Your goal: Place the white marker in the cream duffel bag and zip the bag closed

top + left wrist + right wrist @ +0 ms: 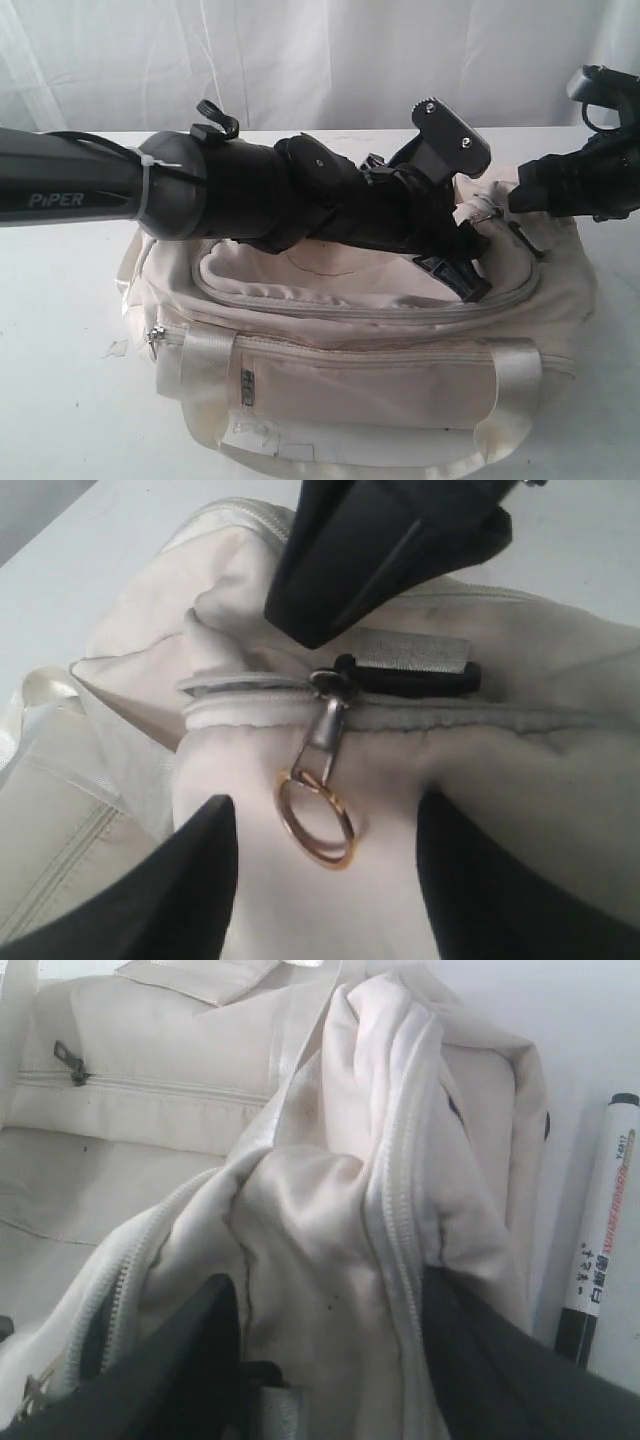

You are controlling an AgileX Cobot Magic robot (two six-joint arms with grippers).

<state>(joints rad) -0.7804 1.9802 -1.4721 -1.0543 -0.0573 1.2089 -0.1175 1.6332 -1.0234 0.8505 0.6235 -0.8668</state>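
The bag sits at lower centre of the exterior view, on the table. The left arm comes in from the left edge and lies across the bag's top, hiding most of the lid. If the mouth must be opened wide, that arm is in the way.

The left gripper hangs over the bag, just right of its middle. Its fingers are about half open and empty, one on each side of the gold ring that dangles from the slider. The ring lies loose on soft cloth. Closing from here could catch cloth along with it, or let the thin ring slip out. A pull would then drag the bag instead of running the zip.

Further right, at the upper right of the exterior view, the right gripper stands half open with a bunched fold of the bag between its fingers, touching both. I cannot tell whether it is pinching the fold. If it has no hold, the bag will likely slide under any zip pull. The two grippers are close together and could knock into each other.

The marker is outside the bag, lying on the table just beside the bag's end. The worst slip would be zipping up with it left there. A shifting bag could also nudge it and roll it away.
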